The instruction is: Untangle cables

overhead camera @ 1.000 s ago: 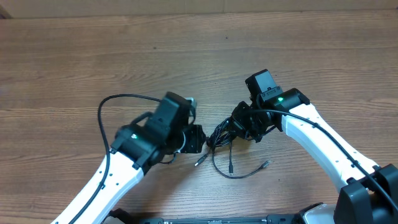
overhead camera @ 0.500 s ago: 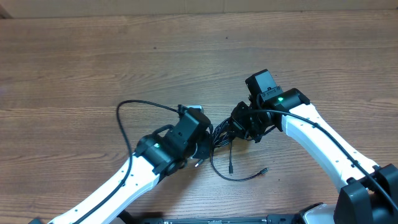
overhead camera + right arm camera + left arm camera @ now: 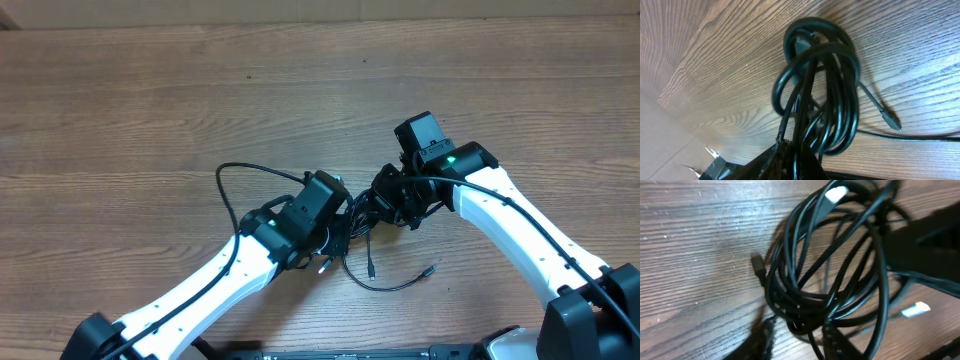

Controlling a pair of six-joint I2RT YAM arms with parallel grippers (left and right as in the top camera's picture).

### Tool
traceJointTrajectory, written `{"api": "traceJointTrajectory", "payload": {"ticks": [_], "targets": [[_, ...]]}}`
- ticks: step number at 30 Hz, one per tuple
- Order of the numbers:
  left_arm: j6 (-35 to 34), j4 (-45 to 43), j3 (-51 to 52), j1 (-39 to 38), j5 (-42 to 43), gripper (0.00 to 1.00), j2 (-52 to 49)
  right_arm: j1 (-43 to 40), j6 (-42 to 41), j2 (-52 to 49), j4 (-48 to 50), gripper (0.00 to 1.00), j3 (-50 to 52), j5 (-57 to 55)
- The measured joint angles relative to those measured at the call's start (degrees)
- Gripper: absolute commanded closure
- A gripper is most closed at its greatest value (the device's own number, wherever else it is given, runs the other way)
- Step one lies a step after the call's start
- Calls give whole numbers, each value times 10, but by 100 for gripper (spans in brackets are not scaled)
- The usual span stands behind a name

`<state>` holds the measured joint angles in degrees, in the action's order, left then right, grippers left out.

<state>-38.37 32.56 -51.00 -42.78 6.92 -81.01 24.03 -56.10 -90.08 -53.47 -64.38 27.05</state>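
Left gripper point(image 3: 797, 339): fingers blurred and cut off at the frame bottom; seen spread, with coil strands between.
Cables point(image 3: 357, 222): tangled coil over the table point(image 3: 120, 120), between both grippers, partly hidden by them; several plug ends point(image 3: 431, 268) trailed out.
Right gripper point(image 3: 790, 147): pinched on coil strands, tips largely buried.

The overhead camera looks straight down on the table point(image 3: 150, 100); both wrist cameras sit close, sharing the cables point(image 3: 845, 110).
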Motion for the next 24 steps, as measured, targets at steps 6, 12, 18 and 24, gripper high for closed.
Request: {"api": "traceJointTrajectory", "payload": {"ticks": [6,12,18,24], "targets": [[-5,-20,0,0,2,87,-44,0,2,0,-1,96,0,0],[-8,-47,0,0,10,70,-69,0,2,0,-1,96,0,0],[-5,-73,1,0,38,56,-73,0,4,0,-1,96,0,-1],[-7,-86,1,0,40,96,-73,0,4,0,-15,96,0,-2]]}}
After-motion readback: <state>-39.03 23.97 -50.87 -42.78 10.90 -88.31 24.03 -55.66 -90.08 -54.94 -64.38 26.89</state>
